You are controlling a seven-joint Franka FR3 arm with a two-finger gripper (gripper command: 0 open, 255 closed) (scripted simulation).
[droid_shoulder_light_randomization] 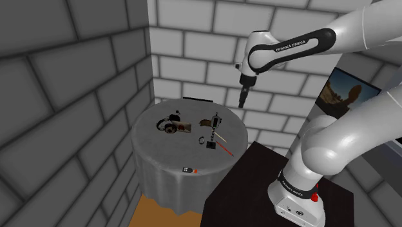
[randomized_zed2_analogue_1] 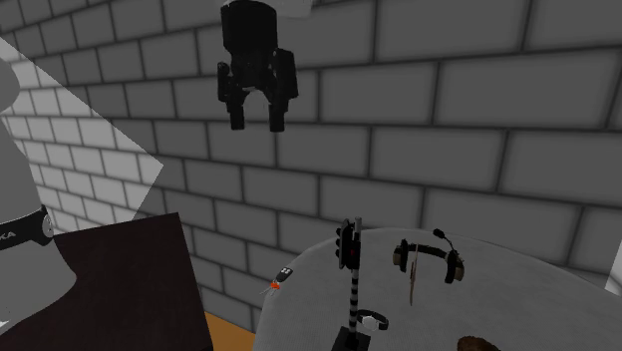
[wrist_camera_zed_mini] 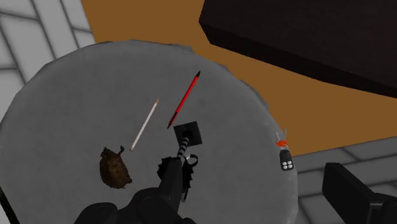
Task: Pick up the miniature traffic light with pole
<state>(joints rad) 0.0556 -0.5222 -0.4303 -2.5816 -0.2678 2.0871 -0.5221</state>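
Observation:
The miniature traffic light (randomized_zed2_analogue_1: 348,261) stands upright on the round grey table (randomized_zed2_analogue_1: 498,309), a dark signal head on a striped pole with a square black base. In the shoulder view the traffic light (droid_shoulder_light_randomization: 213,131) is right of the table's middle. My gripper (randomized_zed2_analogue_1: 257,118) hangs high above the table with its fingers apart and nothing between them. In the shoulder view the gripper (droid_shoulder_light_randomization: 243,98) is high above the table's right side, on the robot's side. Seen from above in the wrist view, the traffic light (wrist_camera_zed_mini: 183,151) lies below the hand, and one finger (wrist_camera_zed_mini: 353,194) shows beside the table.
Beside the light's base lie a red pen (wrist_camera_zed_mini: 184,100), a white stick (wrist_camera_zed_mini: 145,124) and a brown lump (wrist_camera_zed_mini: 114,170). A black headset (randomized_zed2_analogue_1: 429,256) sits further along the table. A small key fob (wrist_camera_zed_mini: 286,160) lies near the rim. My dark stand (droid_shoulder_light_randomization: 270,187) adjoins the table.

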